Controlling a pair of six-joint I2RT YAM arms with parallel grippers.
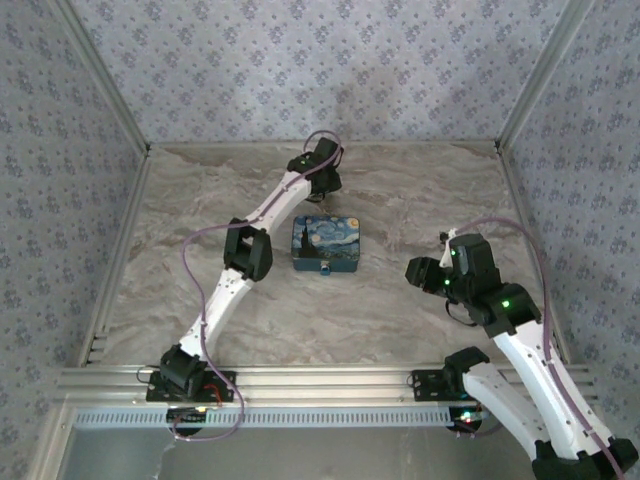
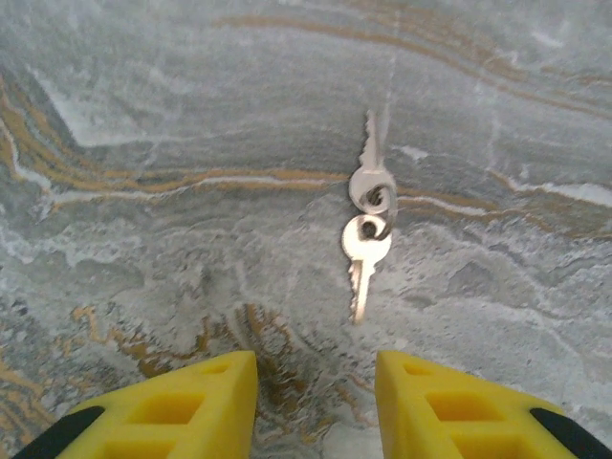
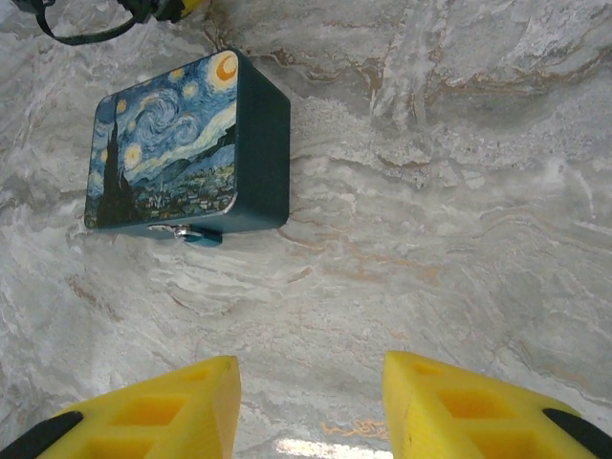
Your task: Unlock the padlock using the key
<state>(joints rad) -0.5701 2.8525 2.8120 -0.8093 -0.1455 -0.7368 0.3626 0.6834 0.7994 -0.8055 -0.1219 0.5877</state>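
Two small silvery metal keys (image 2: 367, 225) joined by a ring gleam, polished and smooth, on the matt grey-and-ochre veined marble-look tabletop (image 2: 172, 191). The rectangular blue starry-night-printed tin (image 3: 172, 143) has a satin sheen. The yellow plastic fingers (image 2: 191, 406) look matt.

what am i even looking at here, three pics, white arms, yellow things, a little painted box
These are two white robot arms bolted at the near edge of a marble-patterned table. The wide picture is taken by a fixed camera above and behind them. The other two are taken by cameras on the wrists, and the yellow shapes at the bottom are each arm's own fingers.

The left end effector hovers over two small keys joined on a ring, lying flat on the table. Its fingers stand apart with nothing between them.

The right end effector looks at a blue tin printed with a starry night. A tiny blue padlock sits at its front edge. This end effector holds nothing either.
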